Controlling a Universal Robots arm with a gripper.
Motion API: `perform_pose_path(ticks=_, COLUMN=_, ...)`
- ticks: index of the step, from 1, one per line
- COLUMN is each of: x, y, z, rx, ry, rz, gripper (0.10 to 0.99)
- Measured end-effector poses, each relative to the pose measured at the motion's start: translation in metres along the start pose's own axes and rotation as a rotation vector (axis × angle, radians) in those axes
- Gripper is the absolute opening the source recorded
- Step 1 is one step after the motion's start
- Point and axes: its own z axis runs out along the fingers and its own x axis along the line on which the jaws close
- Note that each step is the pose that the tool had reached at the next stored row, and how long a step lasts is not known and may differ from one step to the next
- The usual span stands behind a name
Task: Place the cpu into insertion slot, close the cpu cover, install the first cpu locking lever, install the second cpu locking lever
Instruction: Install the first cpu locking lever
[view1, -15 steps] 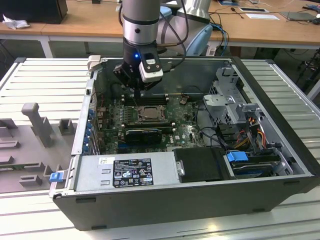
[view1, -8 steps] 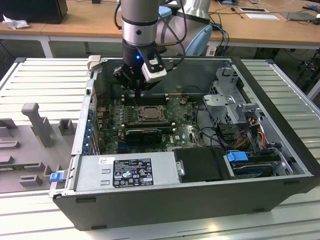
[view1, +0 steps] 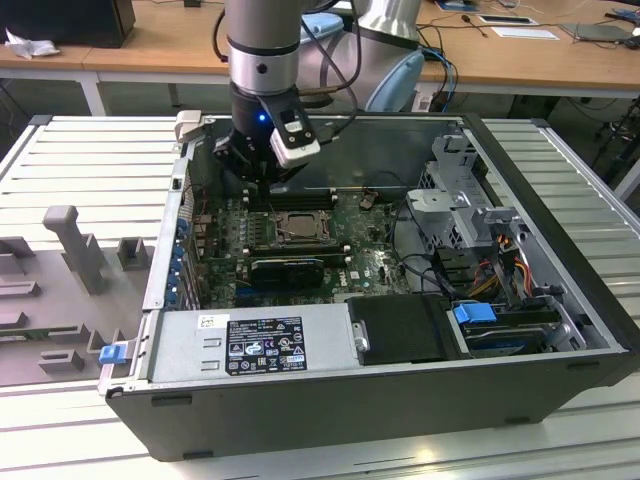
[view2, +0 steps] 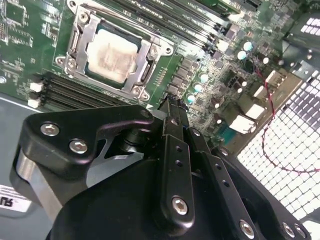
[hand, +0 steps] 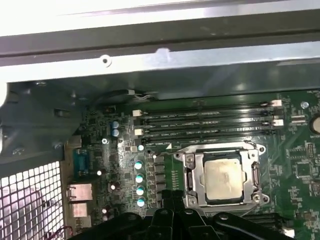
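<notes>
**Claw closed and empty beside the seated cpu**

The claw (view2: 171, 107) is matt black metal. Its two slim fingers (view2: 175, 160) are studded with hex screws and pressed together at the tips with nothing between them. It hangs over the green motherboard (view2: 20, 50), and I cannot tell whether it touches the board.

Just beyond its tips in both wrist views lies the cpu (view2: 111, 54), a small flat square with a dull, smudged silvery top, seated in its socket. The cpu cover (view2: 82, 37), a thin bright steel frame, lies flat around it, and the chip shows through its square window. Whether the levers are latched I cannot tell.

Long black memory slots (hand: 210, 120) flank the socket. A row of small round capacitors (hand: 140, 182) stands close by the claw.

Farther out, the dark steel case (view1: 350, 410) holds the board, a grey labelled power supply (view1: 250, 345), a silvery drive cage (view1: 450, 200) and coloured cables (view1: 490, 262). Its rear wall is a perforated grille (view2: 295, 130).
</notes>
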Motion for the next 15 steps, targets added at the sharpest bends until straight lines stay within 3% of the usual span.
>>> perform_pose_path(ticks=2, x=0.0064, y=-0.0003, z=0.0008, rx=0.000, ry=-0.0005, rz=-0.001, gripper=0.106)
perform_pose_path(ticks=4, x=0.0197, y=0.0001, z=0.0027, rx=-0.001, ry=-0.0042, rz=-0.001, gripper=0.106)
perform_pose_path(ticks=6, x=0.0242, y=0.0061, z=0.0044, rx=0.000, ry=-0.0049, rz=-0.002, gripper=0.106)
perform_pose_path(ticks=8, x=0.0249, y=0.0125, z=0.0048, rx=0.000, ry=-0.0050, rz=-0.004, gripper=0.106)
perform_pose_path(ticks=10, x=0.0258, y=0.0253, z=0.0052, rx=0.000, ry=-0.0048, rz=-0.009, gripper=0.106)
perform_pose_path(ticks=12, x=0.0256, y=0.0305, z=0.0055, rx=0.000, ry=-0.0047, rz=-0.014, gripper=0.106)
perform_pose_path(ticks=15, x=0.0197, y=0.0320, z=0.0056, rx=0.000, ry=-0.0045, rz=-0.018, gripper=0.106)
